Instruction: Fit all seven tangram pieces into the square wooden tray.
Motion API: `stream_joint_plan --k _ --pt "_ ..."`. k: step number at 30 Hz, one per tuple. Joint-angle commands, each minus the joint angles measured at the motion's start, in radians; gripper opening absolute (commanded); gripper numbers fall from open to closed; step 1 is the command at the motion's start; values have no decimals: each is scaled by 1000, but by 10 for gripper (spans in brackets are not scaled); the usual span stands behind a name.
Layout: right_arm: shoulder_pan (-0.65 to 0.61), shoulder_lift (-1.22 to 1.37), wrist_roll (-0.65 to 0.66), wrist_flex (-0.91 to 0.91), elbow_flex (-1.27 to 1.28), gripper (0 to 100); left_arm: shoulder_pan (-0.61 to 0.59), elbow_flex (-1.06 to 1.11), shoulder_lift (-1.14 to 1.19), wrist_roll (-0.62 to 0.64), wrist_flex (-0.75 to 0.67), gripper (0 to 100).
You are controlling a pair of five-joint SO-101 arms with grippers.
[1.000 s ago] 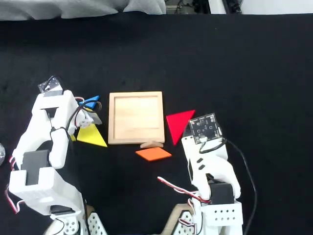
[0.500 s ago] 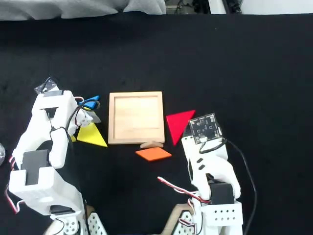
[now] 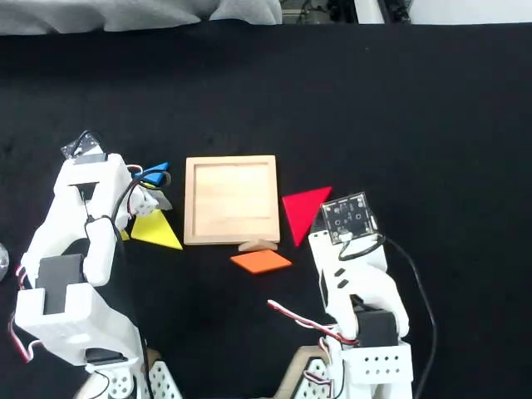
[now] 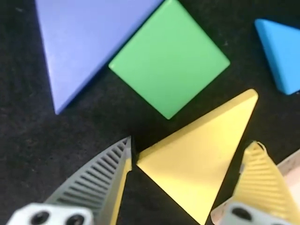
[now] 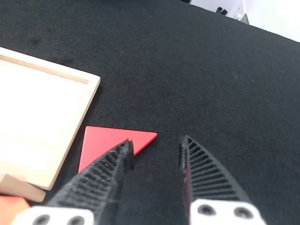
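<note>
Left claw [image 4: 192,143] nudged slightly; yellow triangle [image 4: 197,161] between its tips (spread apart).

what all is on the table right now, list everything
tray: 1, pale wood, mid-table between the arms
red triangle: 1, red, beside tray, right arm's side
orange piece: 1, orange, in front of tray
wood piece: 1, tan, at tray's near edge
yellow triangle: 1, yellow, left arm's side of tray
blue piece: 1, blue, near yellow triangle
green square: 1, green, beside yellow triangle
purple triangle: 1, purple, beside green square
table: 1, black
left gripper: open, straddling yellow triangle
right gripper: open, over red triangle's corner
</note>
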Motion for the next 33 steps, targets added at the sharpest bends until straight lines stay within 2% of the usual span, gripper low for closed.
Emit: stream_joint_plan --k 1,4,18,22,33 --pt "11 114 -2 -20 5 170 -4 -30 -3 -8 -11 334" --pt "11 114 -2 -20 5 170 -4 -30 -3 -9 -11 290" --pt "11 114 -2 -20 5 170 -35 -36 -17 -2 12 302" --pt "11 114 -2 -20 5 170 -31 -36 -17 -5 84 370" --pt "11 114 -2 -17 5 170 -24 -16 -17 -8 110 374"
